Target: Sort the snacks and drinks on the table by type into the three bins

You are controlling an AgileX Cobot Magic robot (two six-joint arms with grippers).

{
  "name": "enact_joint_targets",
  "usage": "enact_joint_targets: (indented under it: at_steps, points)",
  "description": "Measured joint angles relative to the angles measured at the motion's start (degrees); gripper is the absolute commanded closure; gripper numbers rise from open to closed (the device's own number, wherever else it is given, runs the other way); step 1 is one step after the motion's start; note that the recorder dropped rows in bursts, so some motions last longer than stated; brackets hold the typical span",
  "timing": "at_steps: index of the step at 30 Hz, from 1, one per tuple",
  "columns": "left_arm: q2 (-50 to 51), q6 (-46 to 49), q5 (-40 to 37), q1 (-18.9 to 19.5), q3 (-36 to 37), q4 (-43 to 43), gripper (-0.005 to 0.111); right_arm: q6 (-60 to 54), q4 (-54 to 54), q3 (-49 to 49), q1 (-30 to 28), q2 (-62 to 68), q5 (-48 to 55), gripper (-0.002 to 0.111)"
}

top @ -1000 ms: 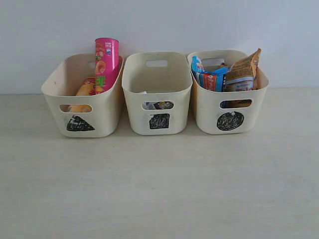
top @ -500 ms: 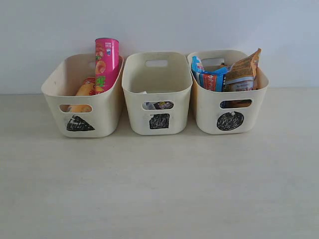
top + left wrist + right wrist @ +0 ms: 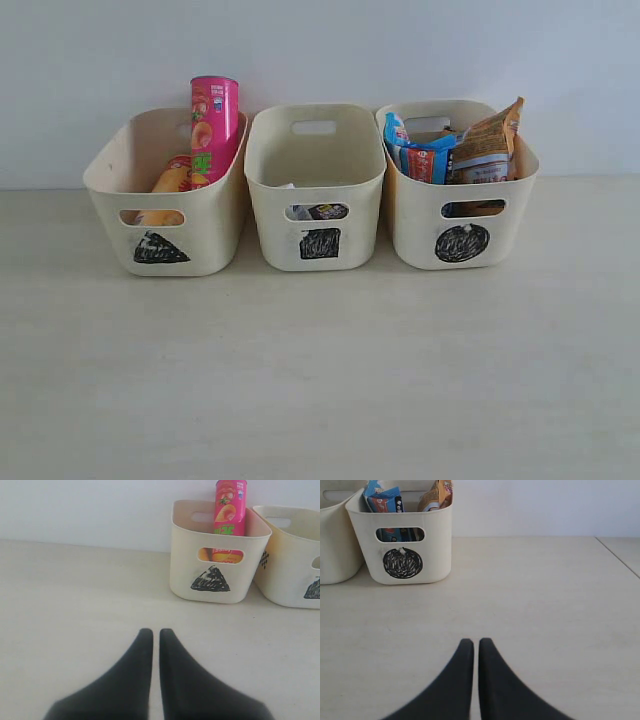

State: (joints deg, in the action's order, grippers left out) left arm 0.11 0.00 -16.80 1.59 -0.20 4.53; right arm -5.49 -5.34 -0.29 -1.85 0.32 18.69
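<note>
Three cream bins stand in a row at the back of the table. The triangle bin (image 3: 205,235) (image 3: 182,570) holds the upright pink chip tube (image 3: 214,125) (image 3: 230,507) and a yellow-red tube (image 3: 172,180) leaning low beside it. A dark carton (image 3: 322,211) shows through the handle of the square bin (image 3: 350,225). In the circle bin (image 3: 420,235) (image 3: 437,555) stand the blue packet (image 3: 420,155) (image 3: 382,497) and the orange-brown packet (image 3: 488,145) (image 3: 436,496). My left gripper (image 3: 152,631) and right gripper (image 3: 472,641) are both shut and empty, well above bare table, well in front of the bins. Neither arm shows in the exterior view.
A pale wall rises right behind the bins. The light tabletop (image 3: 320,380) stretches in front of them. In the right wrist view a seam or edge of the table (image 3: 620,557) runs along the far side.
</note>
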Motion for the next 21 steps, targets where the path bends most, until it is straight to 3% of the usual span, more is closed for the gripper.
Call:
enact_joint_targets:
  at_steps: [21]
  points:
    - [0.00,0.00,0.00,0.00,0.00,0.00,0.103,0.00,0.00,0.00,0.00,0.00,0.22,0.107]
